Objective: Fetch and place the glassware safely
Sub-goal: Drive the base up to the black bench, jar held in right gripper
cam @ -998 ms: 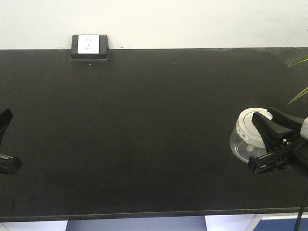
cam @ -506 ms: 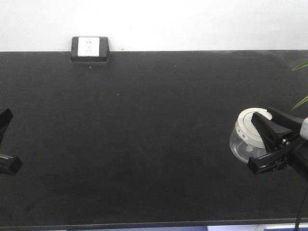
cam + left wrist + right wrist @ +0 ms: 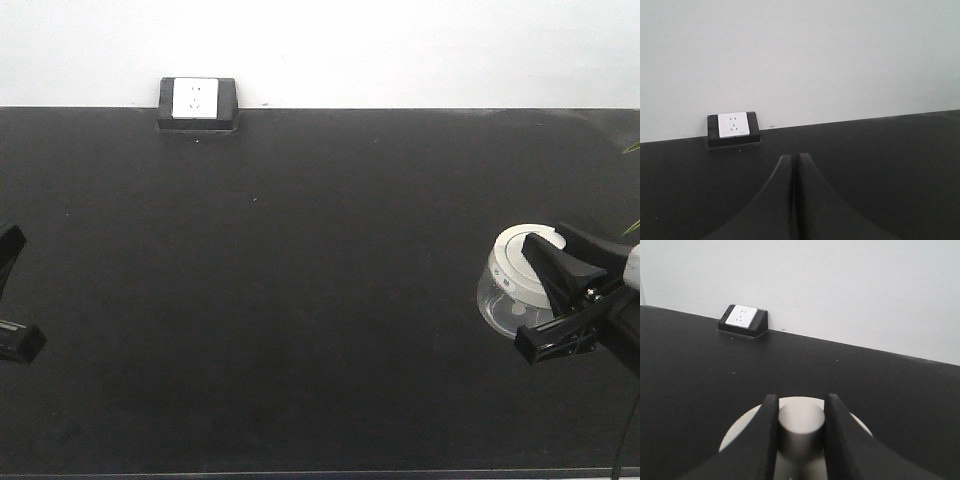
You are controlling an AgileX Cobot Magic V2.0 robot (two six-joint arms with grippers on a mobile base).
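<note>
My right gripper clamped the knob of the glass jar near the right edge of the desk; it seemed to stand there. My left gripper, at the left edge, was closed and empty.

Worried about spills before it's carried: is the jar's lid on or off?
On. The cream-white lid sits flat atop the glass jar, and the right gripper pinches its knob.

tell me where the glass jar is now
Front view: the glass jar is at the black table's right side, lid knob between the right gripper's fingers.
</note>
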